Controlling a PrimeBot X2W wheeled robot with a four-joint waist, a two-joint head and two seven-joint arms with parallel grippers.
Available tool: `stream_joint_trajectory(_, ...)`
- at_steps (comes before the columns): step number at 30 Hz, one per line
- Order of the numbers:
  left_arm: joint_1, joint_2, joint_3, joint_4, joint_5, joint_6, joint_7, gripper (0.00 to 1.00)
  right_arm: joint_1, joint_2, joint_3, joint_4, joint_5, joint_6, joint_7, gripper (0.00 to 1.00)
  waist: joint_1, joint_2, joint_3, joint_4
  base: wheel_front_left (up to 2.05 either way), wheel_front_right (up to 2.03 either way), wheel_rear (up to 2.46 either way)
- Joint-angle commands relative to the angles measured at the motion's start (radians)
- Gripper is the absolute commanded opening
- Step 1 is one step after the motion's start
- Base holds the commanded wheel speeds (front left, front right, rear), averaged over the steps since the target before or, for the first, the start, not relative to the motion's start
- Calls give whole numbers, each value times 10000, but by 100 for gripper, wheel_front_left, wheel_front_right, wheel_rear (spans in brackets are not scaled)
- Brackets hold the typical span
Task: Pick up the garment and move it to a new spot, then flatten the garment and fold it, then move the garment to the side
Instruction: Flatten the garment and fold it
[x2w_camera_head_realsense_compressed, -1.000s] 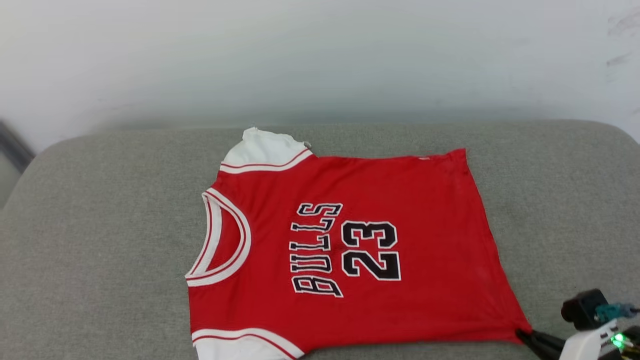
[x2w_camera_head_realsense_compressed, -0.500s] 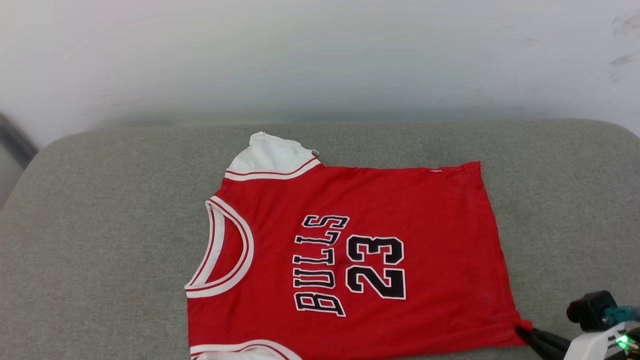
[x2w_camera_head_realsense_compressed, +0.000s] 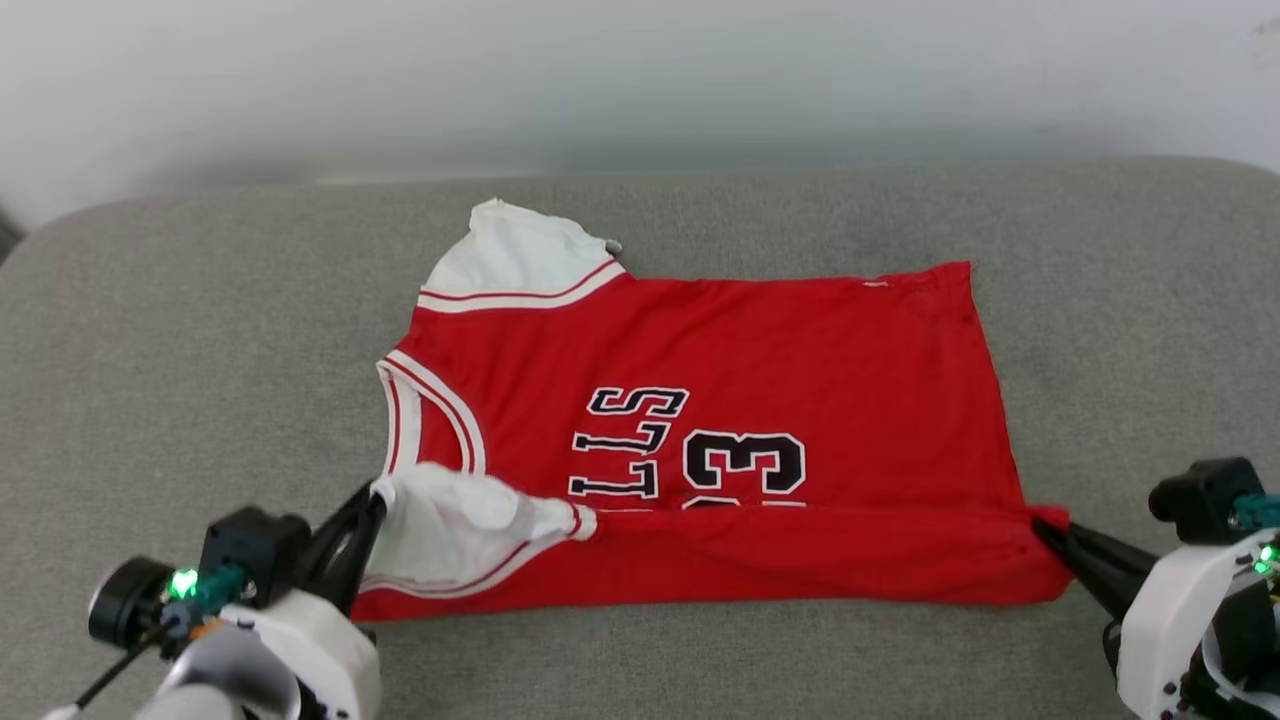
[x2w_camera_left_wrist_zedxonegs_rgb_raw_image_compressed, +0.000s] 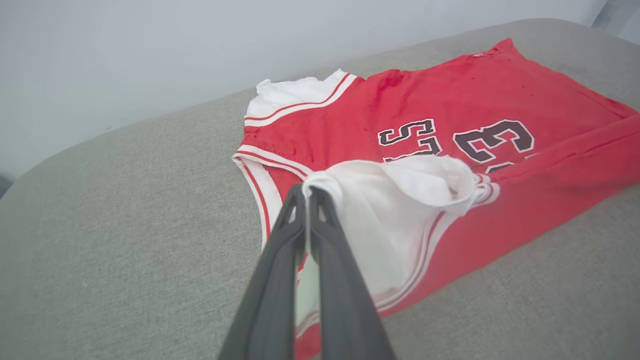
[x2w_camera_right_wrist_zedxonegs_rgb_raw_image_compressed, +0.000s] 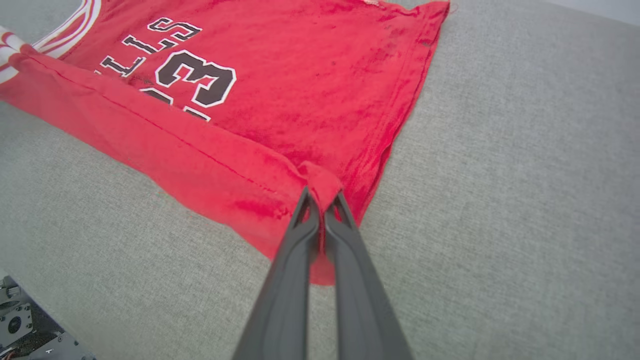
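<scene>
The garment (x2w_camera_head_realsense_compressed: 760, 340) is a red jersey with white sleeves, lying on a grey cushion with its neck to the left. Its near long edge is lifted and turned over onto the front, covering the lower part of the black lettering and number. My left gripper (x2w_camera_head_realsense_compressed: 375, 497) is shut on the near white sleeve (x2w_camera_left_wrist_zedxonegs_rgb_raw_image_compressed: 400, 210), pinching its edge. My right gripper (x2w_camera_head_realsense_compressed: 1040, 530) is shut on the near hem corner (x2w_camera_right_wrist_zedxonegs_rgb_raw_image_compressed: 320, 182) at the right. The far white sleeve (x2w_camera_head_realsense_compressed: 520, 260) lies flat at the back left.
The grey cushion (x2w_camera_head_realsense_compressed: 200, 330) spreads wide on both sides of the jersey and ends at a pale wall (x2w_camera_head_realsense_compressed: 640, 70) behind. A bit of robot base hardware (x2w_camera_right_wrist_zedxonegs_rgb_raw_image_compressed: 20, 325) sits at the lower left of the right wrist view.
The head camera has shifted. The jersey's near edge, flat before, is now raised and folded over the front. The left gripper has come into view holding the near sleeve.
</scene>
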Motion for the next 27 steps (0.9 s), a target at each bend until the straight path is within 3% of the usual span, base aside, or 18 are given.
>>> stream_joint_trajectory(1, -185, 1, 13, 60, 49, -56, 16, 0, -139, 72, -47, -49, -50, -7, 47, 0, -1, -1, 227, -61, 0, 0, 0)
stream_joint_trajectory(8, -1638, -135, -126, 991, 361, -720, 427, 0, -813, 361, -366, -50, -285, -7, 680, 0, -1, -1, 1101, -189, 0, 0, 0)
stream_joint_trajectory(17, -2828, -603, -358, 2849, 375, -1511, 712, 0, -1926, 575, 146, 824, -688, -7, 1080, 0, -1, -1, 2081, -271, 0, 0, 0)
stream_joint_trajectory(27, -3331, -1325, -813, 4962, 344, -2253, 607, 0, -2340, 676, 740, 1477, -522, -9, 793, 0, -1, -1, 2131, -269, 0, 0, 0)
